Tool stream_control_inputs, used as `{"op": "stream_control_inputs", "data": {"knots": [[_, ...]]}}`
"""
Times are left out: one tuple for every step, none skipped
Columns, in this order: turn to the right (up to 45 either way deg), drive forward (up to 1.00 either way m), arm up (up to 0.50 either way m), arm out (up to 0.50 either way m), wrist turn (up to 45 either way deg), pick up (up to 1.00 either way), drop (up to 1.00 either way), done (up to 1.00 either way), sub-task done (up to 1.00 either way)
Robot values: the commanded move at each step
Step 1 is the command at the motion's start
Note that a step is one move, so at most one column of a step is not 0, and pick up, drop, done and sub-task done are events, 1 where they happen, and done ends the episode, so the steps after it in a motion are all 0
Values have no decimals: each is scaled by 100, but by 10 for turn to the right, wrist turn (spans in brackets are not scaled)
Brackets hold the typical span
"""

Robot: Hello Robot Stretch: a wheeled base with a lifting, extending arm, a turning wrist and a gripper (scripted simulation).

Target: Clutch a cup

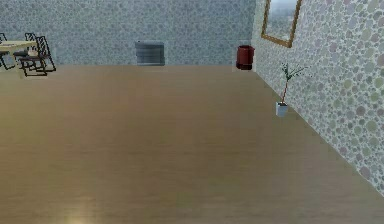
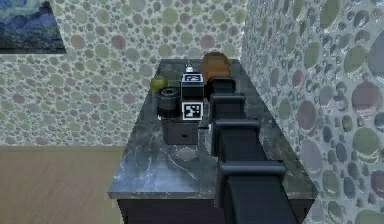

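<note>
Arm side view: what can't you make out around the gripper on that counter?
Whether the gripper holds anything: things lie behind it on the counter.
Yellow-green round thing: partly behind the gripper, too small to name.
Brown thing: marker squares cover its lower part.
Painting: cut by the left edge.

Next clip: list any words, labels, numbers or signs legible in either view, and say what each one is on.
There is no readable text in either view.
On the arm, the white squares carry black block patterns, not letters or numbers.
In the arm side view, the wall painting has no lettering to make out.
In the forward view, the framed piece has no lettering to make out.
</note>
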Motion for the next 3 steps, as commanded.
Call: {"op": "stream_control_inputs", "data": {"knots": [[0, 0, 0, 0, 30, 0, 0, 0, 0], [0, 0, 0, 0, 0, 100, 0, 0, 0], [0, 0, 0, 0, 0, 0, 0, 100, 0]]}}
